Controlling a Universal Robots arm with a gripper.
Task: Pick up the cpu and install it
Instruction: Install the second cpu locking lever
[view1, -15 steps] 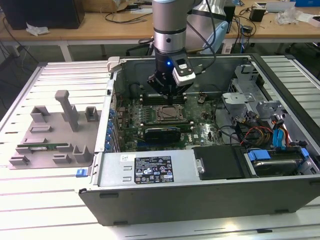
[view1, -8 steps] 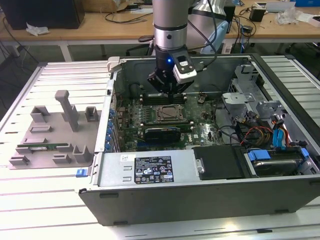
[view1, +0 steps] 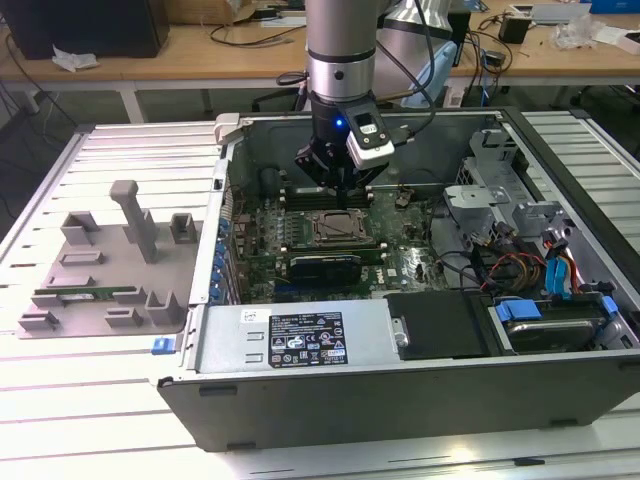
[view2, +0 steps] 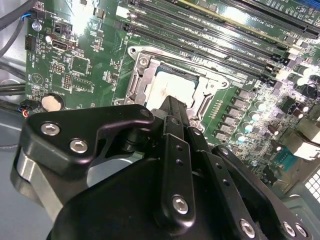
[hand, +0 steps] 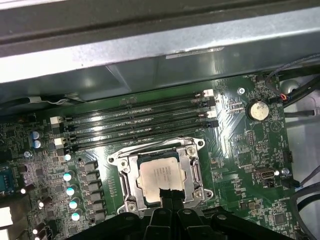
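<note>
Hand, fingers pressed together, hovers above one cpu seated in one socket frame.

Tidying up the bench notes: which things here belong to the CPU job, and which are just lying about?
Job:
cpu, lying in the socket frame
pincer, just above the cpu
motherboard

Lying about:
grey tray
memory stick on the tray
coin cell
cables
</note>
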